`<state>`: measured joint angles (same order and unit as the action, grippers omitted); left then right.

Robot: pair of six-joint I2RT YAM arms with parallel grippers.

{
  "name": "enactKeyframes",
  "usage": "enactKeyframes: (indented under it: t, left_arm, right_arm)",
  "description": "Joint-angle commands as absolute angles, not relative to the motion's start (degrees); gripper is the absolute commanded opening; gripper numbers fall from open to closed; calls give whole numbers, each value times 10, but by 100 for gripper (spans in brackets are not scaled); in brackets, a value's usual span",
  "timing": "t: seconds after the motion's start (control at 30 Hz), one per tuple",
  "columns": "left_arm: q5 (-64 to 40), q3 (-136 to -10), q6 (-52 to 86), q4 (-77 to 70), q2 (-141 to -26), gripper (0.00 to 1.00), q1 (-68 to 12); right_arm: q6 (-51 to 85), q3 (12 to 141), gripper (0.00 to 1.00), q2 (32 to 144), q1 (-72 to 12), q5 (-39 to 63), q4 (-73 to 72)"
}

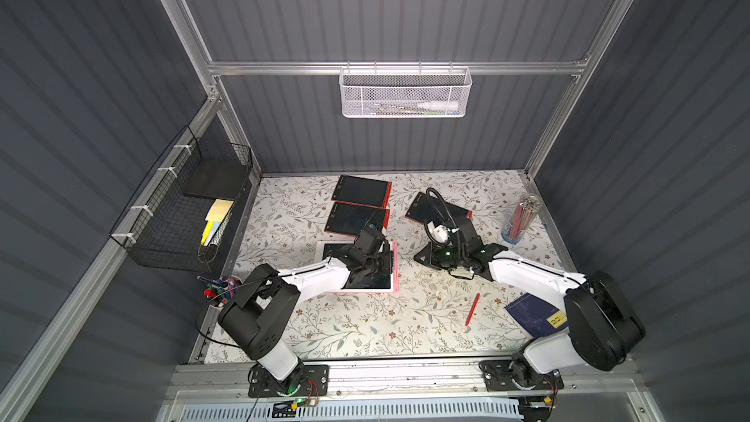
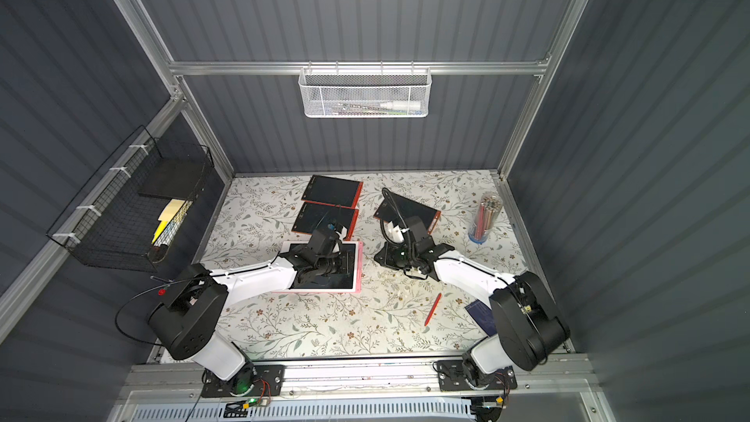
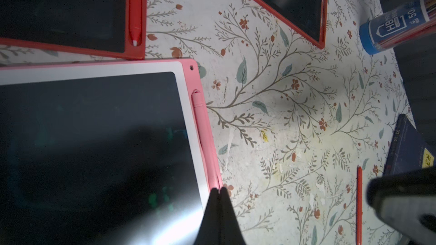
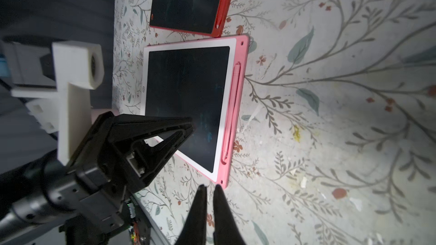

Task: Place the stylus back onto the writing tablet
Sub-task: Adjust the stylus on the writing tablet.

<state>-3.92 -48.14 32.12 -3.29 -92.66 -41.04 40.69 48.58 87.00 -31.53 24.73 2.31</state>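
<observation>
I see both clenched empty: left gripper [image 3: 219, 189] masking, in its wrist view, one end of the pink plastic stylus [image 3: 205, 137] seated in the pink-rimmed writing tablet [image 3: 141, 69]'s edge slot, right gripper [image 4: 210, 186] off its corner, floral tabletop [image 3: 283, 137] open alongside.

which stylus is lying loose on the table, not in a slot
The red stylus on the table near the blue notebook; the pink stylus and the other red one sit in tablet slots.

walls [image 1: 406, 14]: grey ribbed panels | frame [image 1: 284, 68]: aluminium | tabletop [image 1: 365, 326]: floral | basket [image 1: 404, 93]: white mesh, back rail
</observation>
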Motion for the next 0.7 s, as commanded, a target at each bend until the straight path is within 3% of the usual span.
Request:
enactKeyframes:
  t: [0.0, 0.67]
  left_arm:
    - [-65, -459, 317, -61, -920, 0, -407]
    - [-84, -430, 319, -96, -932, 0, -404]
  right_arm:
    - [408, 524, 0, 912, -326, 225, 9]
    - [412, 652, 0, 1102, -334, 209, 0]
